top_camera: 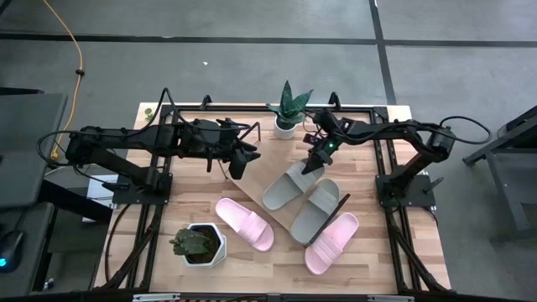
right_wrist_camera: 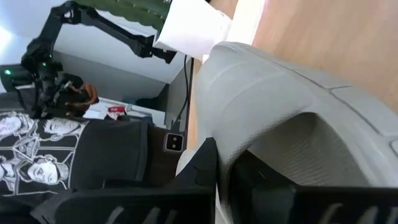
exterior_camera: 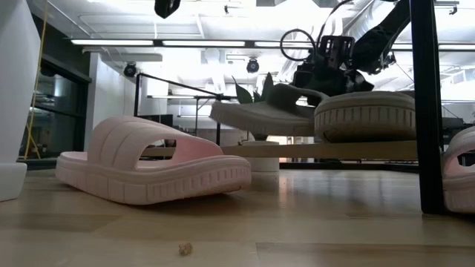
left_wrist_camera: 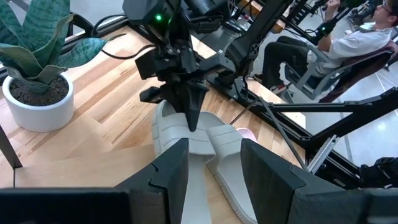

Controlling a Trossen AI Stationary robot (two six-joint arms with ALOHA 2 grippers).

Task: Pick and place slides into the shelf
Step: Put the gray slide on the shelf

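My right gripper [top_camera: 314,162], fingers pressed together, grips the strap of a grey slide [top_camera: 288,186] lying on the shelf [top_camera: 267,170] — nudging it square, I judge. My left gripper [top_camera: 237,161] hovers nearby, fingers apart (empty). Next: fetch a pink slide [top_camera: 244,223] off the butcher-block table [top_camera: 185,191]; a seated person [left_wrist_camera: 339,46] shows beyond.

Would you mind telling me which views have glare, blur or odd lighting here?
Low view: ceiling strip lights glare, leaving the right gripper backlit, and the pink slide is sharp. Right wrist view: the grey slide fills most of the right half, close and soft. High view: evenly lit, with soft shadows under the shelf.
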